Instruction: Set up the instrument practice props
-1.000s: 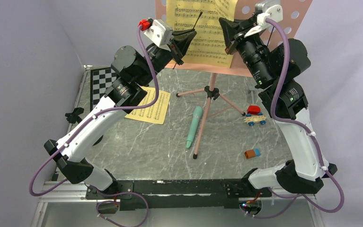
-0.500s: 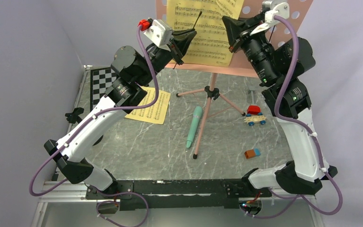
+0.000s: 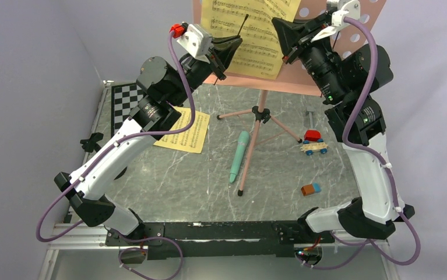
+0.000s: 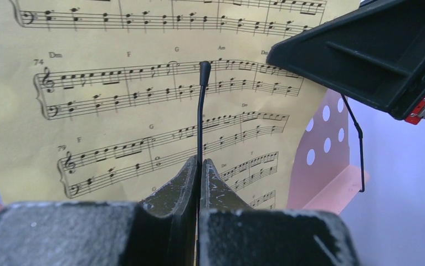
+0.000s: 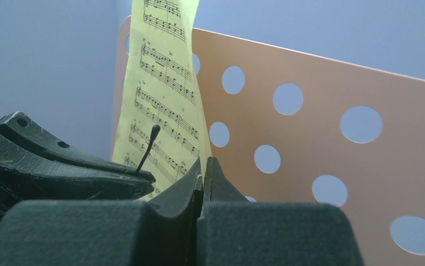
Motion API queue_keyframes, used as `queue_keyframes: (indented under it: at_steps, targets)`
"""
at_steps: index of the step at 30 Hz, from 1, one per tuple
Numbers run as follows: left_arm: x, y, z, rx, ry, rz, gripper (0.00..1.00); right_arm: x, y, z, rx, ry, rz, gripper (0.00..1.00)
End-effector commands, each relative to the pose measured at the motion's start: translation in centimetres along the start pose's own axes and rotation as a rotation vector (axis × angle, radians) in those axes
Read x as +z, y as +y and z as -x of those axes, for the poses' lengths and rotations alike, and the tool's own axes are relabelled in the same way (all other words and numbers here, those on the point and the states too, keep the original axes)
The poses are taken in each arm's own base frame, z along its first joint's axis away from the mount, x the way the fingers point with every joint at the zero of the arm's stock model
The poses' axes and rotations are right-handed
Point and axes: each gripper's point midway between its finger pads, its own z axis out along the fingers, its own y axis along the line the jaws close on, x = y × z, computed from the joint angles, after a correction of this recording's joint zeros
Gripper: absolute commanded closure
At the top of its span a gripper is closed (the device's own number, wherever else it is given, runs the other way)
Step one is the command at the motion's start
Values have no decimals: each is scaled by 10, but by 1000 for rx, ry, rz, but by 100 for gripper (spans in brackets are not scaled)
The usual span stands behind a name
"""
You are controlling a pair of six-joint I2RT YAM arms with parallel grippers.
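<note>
Starting at the left of the overhead view, a spare yellow page [image 3: 186, 131] lies flat on the desk [image 3: 168, 186]. At upper centre, the left claw [image 4: 200, 166] is clamped on the thin black retainer wire [image 4: 200, 111], in front of the sheet-music page [image 4: 116, 111] that stands on the pink music stand [image 5: 321, 155]. The right claw [image 5: 203, 166], jaws together, seems to pinch the right edge of this page. I judge the paper light and limp, easy to crease, so it is best held at the edge. The stand looks top-heavy on thin legs, and the wire looks springy.
</note>
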Motion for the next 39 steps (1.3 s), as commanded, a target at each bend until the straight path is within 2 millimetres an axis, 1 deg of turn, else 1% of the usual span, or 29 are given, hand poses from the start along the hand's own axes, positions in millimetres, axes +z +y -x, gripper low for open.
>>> queue_keyframes:
  at_steps: [1, 8, 11, 12, 15, 17, 18, 19, 22, 23, 26, 27, 29, 30, 32, 34, 35, 37, 39]
  targets:
    - [-6, 1, 44, 4, -108, 0, 100, 4, 10, 14, 18, -44, 61, 100]
    - [-6, 1, 42, 7, -106, 0, 100, 8, 11, 11, 16, -30, 81, 100]
    - [-6, 2, 40, 6, -102, 3, 91, 9, 11, 9, 15, -21, 80, 100]
    - [-7, 2, 40, 8, -103, 6, 85, 9, 11, 7, 15, -18, 79, 100]
    - [-8, 3, 40, 6, -106, 12, 73, 10, 9, 8, 14, -20, 72, 100]
    - [-9, 4, 41, 9, -109, 15, 68, 10, 8, 9, 17, -25, 65, 97]
    - [-9, 4, 42, 10, -110, 15, 67, 9, 7, 10, 17, -27, 60, 96]
    - [-10, 4, 43, 12, -112, 16, 64, 9, 6, 12, 16, -31, 57, 89]
    - [-12, 5, 48, 20, -117, 22, 60, 2, 2, 21, 7, -53, 33, 78]
    - [-14, 6, 50, 23, -122, 25, 59, -1, 0, 22, 1, -57, 22, 71]
    - [-21, 8, 56, 36, -127, 36, 55, -16, -11, 34, -25, -92, -36, 60]
    - [-24, 9, 57, 42, -123, 43, 54, -23, -15, 39, -34, -104, -62, 58]
    - [-33, 13, 63, 53, -119, 65, 53, -38, -25, 45, -51, -121, -119, 56]
    - [-39, 17, 61, 58, -108, 86, 53, -51, -29, 50, -57, -129, -142, 55]
    - [-58, 26, 63, 72, -99, 145, 51, -68, -33, 47, -54, -124, -176, 52]
    - [-79, 42, 61, 80, -74, 239, 49, -81, -34, 37, -40, -102, -190, 49]
    - [-90, 50, 57, 83, -53, 289, 48, -85, -33, 28, -28, -77, -191, 47]
    - [-115, 68, 48, 84, -5, 402, 47, -92, -25, 11, 5, -32, -161, 33]
    - [-144, 84, 39, 46, 32, 513, 47, -99, -15, -8, 42, 4, -121, 26]
